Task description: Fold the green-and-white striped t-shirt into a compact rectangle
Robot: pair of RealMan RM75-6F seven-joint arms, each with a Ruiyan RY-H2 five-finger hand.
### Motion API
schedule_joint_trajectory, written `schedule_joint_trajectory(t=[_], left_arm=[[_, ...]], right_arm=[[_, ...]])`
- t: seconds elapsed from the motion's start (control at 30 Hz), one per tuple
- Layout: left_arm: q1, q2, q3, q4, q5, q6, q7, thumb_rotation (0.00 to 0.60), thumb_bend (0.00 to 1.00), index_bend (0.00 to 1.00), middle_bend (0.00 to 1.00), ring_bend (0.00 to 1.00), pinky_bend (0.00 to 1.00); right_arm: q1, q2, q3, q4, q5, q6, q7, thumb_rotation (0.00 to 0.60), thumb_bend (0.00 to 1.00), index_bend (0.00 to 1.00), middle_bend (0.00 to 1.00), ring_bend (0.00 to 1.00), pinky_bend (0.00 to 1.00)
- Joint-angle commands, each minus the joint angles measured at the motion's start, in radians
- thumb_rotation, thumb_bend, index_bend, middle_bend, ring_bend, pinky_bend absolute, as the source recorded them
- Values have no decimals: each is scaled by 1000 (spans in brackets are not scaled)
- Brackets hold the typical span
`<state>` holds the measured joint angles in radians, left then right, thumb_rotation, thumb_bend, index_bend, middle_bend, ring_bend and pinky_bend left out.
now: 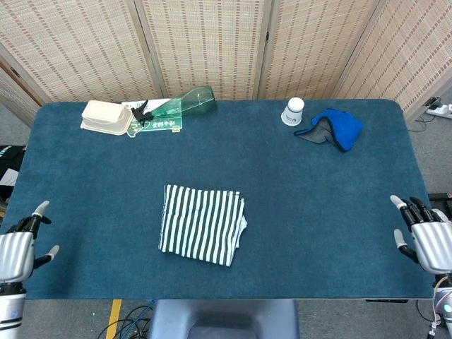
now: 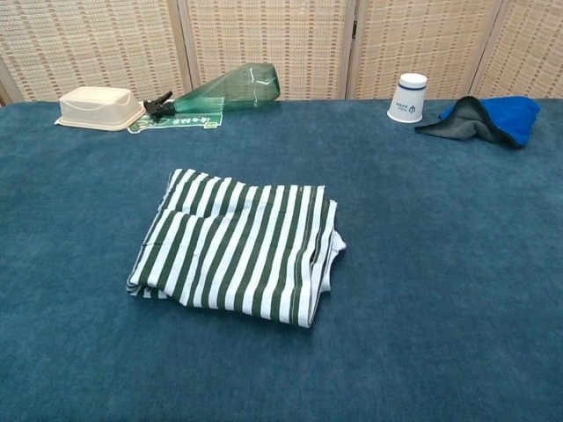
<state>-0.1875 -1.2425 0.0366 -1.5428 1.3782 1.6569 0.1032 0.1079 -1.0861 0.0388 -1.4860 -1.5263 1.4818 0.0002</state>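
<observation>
The green-and-white striped t-shirt (image 1: pixel 202 224) (image 2: pixel 237 243) lies folded in a compact rectangle near the middle of the blue table, with nothing touching it. In the head view my left hand (image 1: pixel 15 253) hangs at the table's left front corner, far from the shirt, fingers apart and empty. At the right front edge my right hand (image 1: pixel 426 240) is likewise empty with fingers spread. The chest view shows neither hand.
At the back left stand a cream lidded box (image 1: pixel 106 116) (image 2: pixel 97 106) and a green plastic bottle (image 1: pixel 185 102) (image 2: pixel 224 88) lying on a green leaflet. At the back right are a white paper cup (image 1: pixel 293 111) (image 2: pixel 409 97) and a blue-and-grey cloth (image 1: pixel 333 129) (image 2: pixel 489 118).
</observation>
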Motion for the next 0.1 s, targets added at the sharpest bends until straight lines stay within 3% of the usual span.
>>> schedule_joint_trajectory(t=[0.03,0.1], left_arm=[[38,17,32,4,32,10,-20,600,151,131,418,344,501],[53,15,31,5,41,19,-20,600,151,134,417,343,500]], right_arm=[[-11,-10,-6,9,-6,13,-18,600,509,85,185,157,309],[-14,-13,-9,7,-11,17,-19,600,509,85,187,157,308]])
